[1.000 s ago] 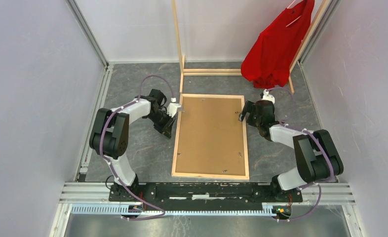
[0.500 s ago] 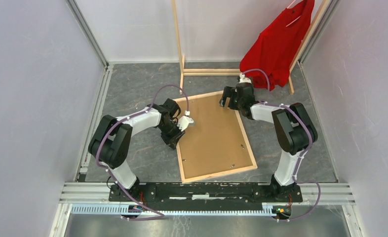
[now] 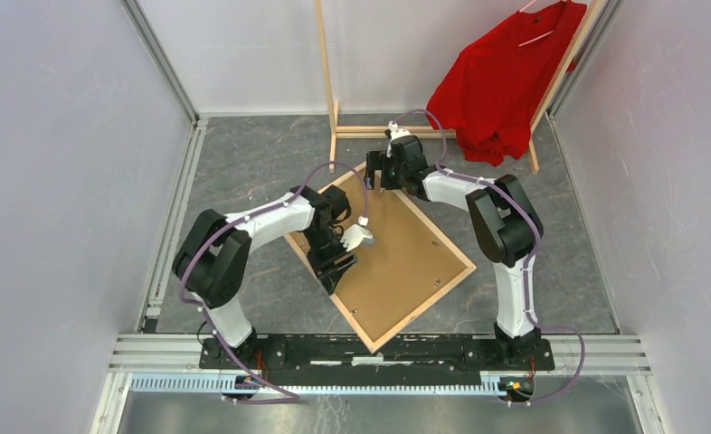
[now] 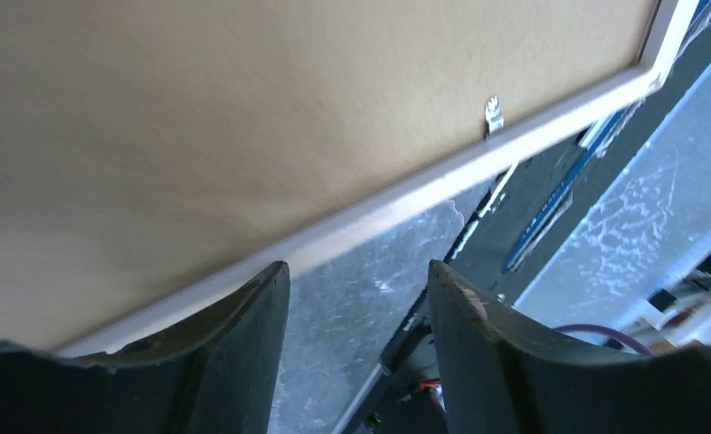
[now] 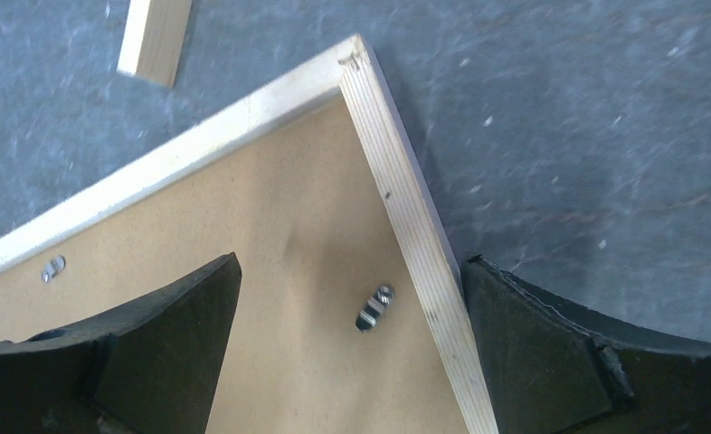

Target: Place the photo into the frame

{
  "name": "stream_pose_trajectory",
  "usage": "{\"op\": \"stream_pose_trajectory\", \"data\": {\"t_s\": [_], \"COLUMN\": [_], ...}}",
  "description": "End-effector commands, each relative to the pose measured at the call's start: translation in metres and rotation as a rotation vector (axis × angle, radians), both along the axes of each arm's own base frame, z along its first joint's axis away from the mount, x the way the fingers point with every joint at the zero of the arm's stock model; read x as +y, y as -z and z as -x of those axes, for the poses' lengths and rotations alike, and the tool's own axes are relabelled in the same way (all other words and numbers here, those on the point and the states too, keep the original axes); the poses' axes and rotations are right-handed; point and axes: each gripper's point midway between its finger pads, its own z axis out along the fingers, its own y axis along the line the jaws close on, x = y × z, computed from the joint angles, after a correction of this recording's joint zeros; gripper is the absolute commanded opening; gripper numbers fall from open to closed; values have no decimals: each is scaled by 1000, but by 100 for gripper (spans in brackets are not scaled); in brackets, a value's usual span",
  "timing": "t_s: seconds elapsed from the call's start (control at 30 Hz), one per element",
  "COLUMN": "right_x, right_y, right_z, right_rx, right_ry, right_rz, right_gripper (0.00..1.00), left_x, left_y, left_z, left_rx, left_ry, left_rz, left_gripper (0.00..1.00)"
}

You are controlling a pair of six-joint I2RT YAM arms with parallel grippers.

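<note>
Frame (image 3: 424, 310) flat on table (image 3: 551, 244), back up, lying diamond-wise, corners at 12, 3, 6 and 9 o'clock. Photo (image 3: 406, 262) inside frame, brown board back up, print side hidden.

6 o'clock corner near base rail (image 3: 442, 348). 12 o'clock corner near clothes rack (image 3: 356, 132) foot. Bare table at 3 and 9 o'clock.

Right tool (image 5: 352, 262) spread wide, straddling frame rail at 12 o'clock corner, gripping nothing. Left tool (image 4: 356, 271) at 8 o'clock edge, fingers parted, nothing between. Left arm covers part of that edge. Left wrist view blurred.
</note>
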Motion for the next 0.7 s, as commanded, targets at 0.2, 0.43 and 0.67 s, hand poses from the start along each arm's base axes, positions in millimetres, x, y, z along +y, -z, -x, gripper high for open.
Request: {"op": "stream_pose_trajectory", "data": {"t_s": [0.2,0.43,0.67], "right_x": [-80,-135,-159], "right_y": [-73,-74,-63], "right_z": [48,128,229], "right_rx": [-33,43,122], "right_ry": [172,246,210], "right_rz": [102,174,67], "right_gripper": [98,98,98], "left_x": [22,136,167], "left_y": [-83,-75,-30], "left_z": [-107,-251,-287], "left_rx": [-344,-600,-581], "left_ry": [-127,-545,-687], "left_rz": [181,-5,-61], "left_gripper": [67,54,32]}}
